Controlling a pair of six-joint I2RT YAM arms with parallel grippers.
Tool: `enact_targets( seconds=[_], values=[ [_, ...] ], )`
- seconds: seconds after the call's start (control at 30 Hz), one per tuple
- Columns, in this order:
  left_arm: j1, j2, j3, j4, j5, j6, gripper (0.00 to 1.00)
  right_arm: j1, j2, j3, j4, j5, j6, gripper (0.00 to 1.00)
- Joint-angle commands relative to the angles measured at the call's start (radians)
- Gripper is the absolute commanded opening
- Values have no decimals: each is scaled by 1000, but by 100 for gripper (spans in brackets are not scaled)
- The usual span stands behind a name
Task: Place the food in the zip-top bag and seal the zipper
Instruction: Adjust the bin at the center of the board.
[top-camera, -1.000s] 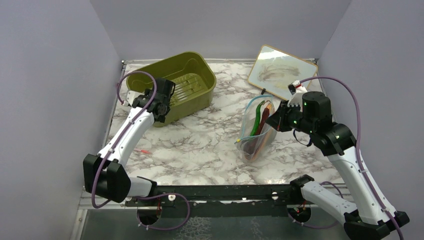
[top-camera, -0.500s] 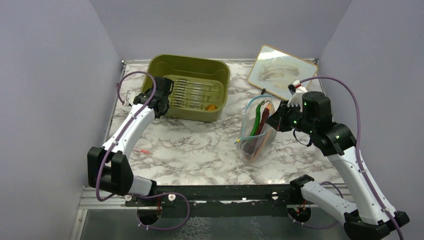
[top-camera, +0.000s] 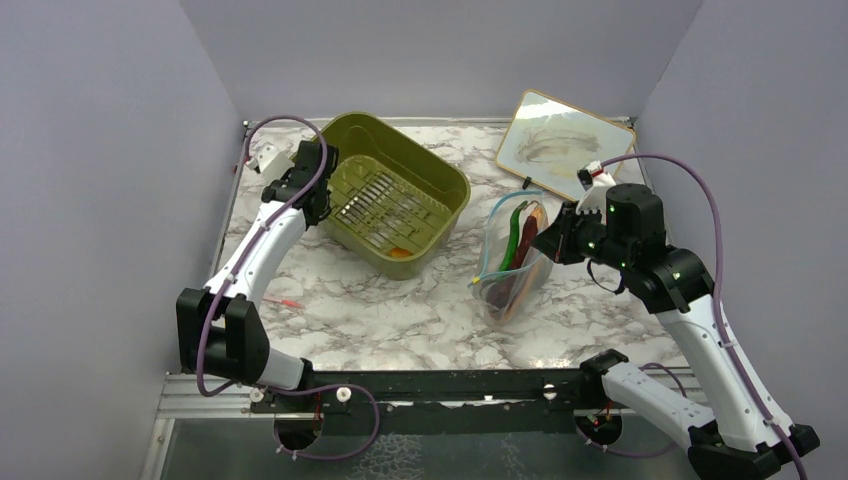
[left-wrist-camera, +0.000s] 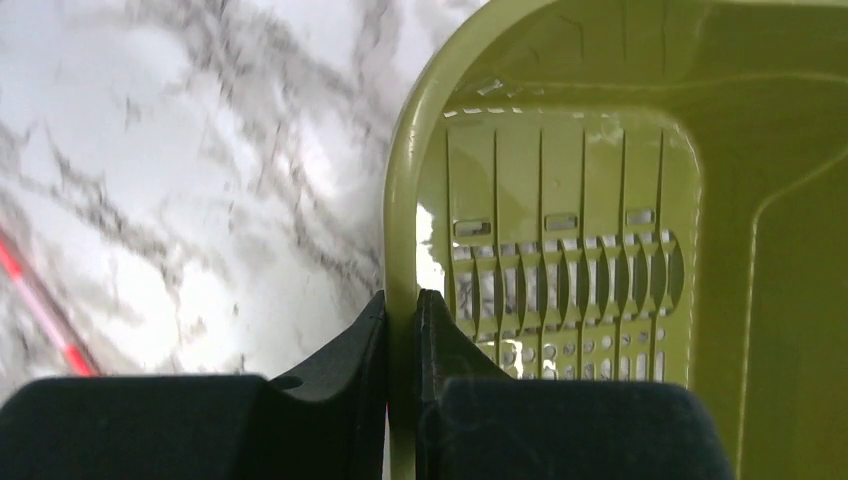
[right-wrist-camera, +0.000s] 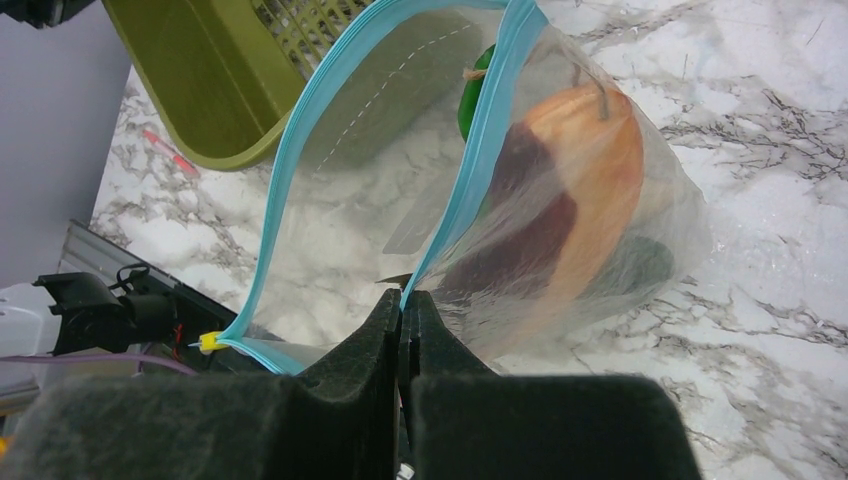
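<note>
Filling step, not sealing yet. The left gripper (left-wrist-camera: 402, 310) is clamped on the rim of the olive tub (top-camera: 452, 190), one jaw inside the wall and one outside. The right gripper (right-wrist-camera: 405, 300) is pinched tight on the zipper (right-wrist-camera: 478, 140) and holds the zip-top bag (top-camera: 510, 275) upright with its mouth gaping.

The bag stands on the marble table (top-camera: 400, 310) right of centre, near the tub but not touching it. A green pepper, a long dark-red vegetable (right-wrist-camera: 590, 170) and an orange-tan one are already inside. A small orange bit (top-camera: 400, 252) lies in the tub's low corner — probably leftover food.

Next move, as I judge it: turn the tub so the bit comes near the left gripper, then let go of the rim and reach for it, with the right side keeping the mouth wide. After that, the zipper.

Versus a second ago, the tub has swung round and slid toward the bag, now tilted. The left jaws went from apart to closed. Bag and right arm are unchanged.
</note>
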Motion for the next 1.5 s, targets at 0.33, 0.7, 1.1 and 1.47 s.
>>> enact_targets(
  seconds=[0.33,0.7,1.1,1.47],
  values=[
    [125,49,60,534,252,1040,0,-1,-19,-5,41,-31,12,1],
    [151,13,-110,949,623,1406,0,-1,7,-20,58,-34,5,1],
    [149,-117,-244,1340,793,1424,0,-1,49,-13,56,-28,9,1],
    [148,-192,-336,1595,859,1386,0,-1,69,-29,87,-53,22,1]
  ],
)
